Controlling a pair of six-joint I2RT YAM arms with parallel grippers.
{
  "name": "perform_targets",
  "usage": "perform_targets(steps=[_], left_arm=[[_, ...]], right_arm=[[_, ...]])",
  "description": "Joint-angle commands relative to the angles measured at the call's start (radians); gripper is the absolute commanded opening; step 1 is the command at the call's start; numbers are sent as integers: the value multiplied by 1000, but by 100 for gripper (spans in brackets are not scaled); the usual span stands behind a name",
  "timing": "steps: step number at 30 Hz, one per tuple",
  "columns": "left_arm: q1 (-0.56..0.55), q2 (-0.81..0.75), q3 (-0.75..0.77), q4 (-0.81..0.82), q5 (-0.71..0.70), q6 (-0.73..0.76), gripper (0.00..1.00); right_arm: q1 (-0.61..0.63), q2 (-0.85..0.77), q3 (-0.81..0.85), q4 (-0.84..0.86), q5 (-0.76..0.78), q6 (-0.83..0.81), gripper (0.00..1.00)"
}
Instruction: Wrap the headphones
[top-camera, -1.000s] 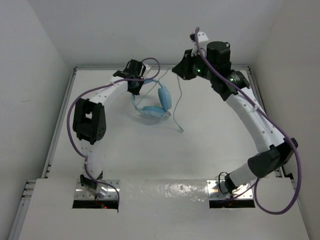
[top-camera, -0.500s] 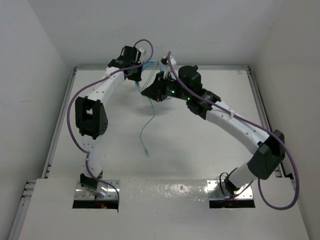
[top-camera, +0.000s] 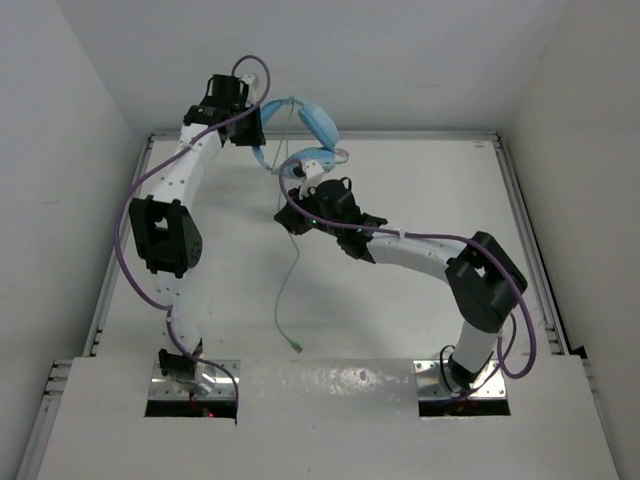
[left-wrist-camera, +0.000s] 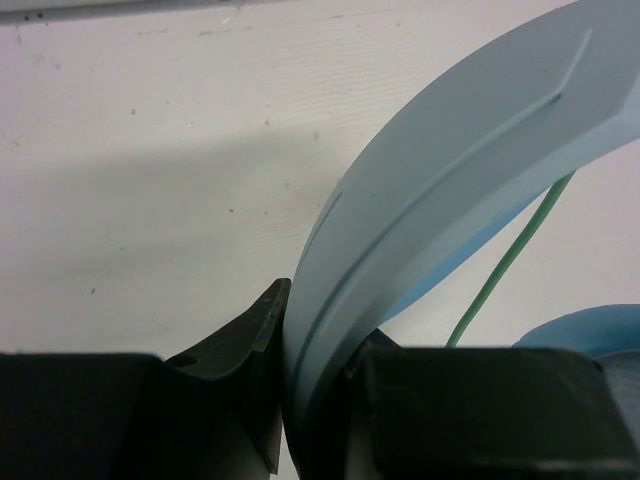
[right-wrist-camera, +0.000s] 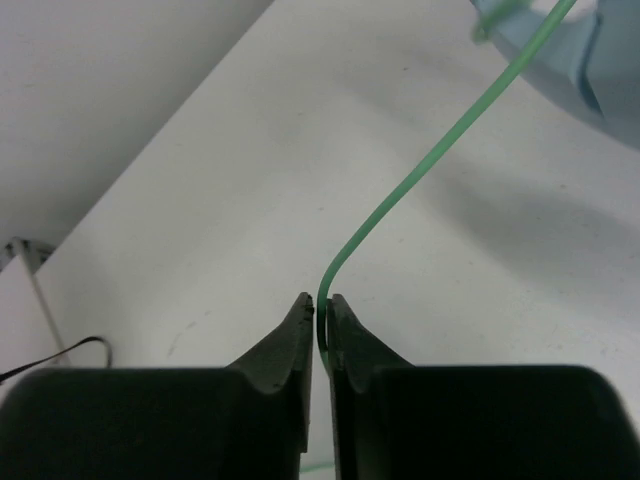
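Clamped on headphones (top-camera: 318, 122) with left fingers (left-wrist-camera: 250, 340), up off desk (top-camera: 430, 180). Pinched on green cable (right-wrist-camera: 420, 170) with right fingers (right-wrist-camera: 290, 350), near headphones.

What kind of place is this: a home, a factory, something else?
Probably a robot test cell in a lab: a white table boxed in by plain white walls, with the left arm and right arm bolted at its near edge.

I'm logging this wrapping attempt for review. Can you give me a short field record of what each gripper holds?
left gripper: shut on the headband of the headphones
right gripper: shut on the cable
headphones: raised above the table, at its far side
cable: runs from earcup through right gripper; loose end trails toward the near edge
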Motion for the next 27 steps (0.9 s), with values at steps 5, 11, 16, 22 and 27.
perform_targets(steps=[5,11,16,22,27], left_arm=[[-8,-229,-1,88,124,-66,0],[-8,-314,-90,111,152,-58,0],[-8,-337,-90,119,152,-59,0],[-8,-332,-61,122,187,-92,0],[-8,-331,-39,114,210,-110,0]], right_arm=[[17,68,-133,271,163,-84,36],[16,109,-219,372,225,-65,57],[17,134,-246,423,220,10,57],[39,195,-271,527,211,109,52],[39,240,-286,607,246,204,25]])
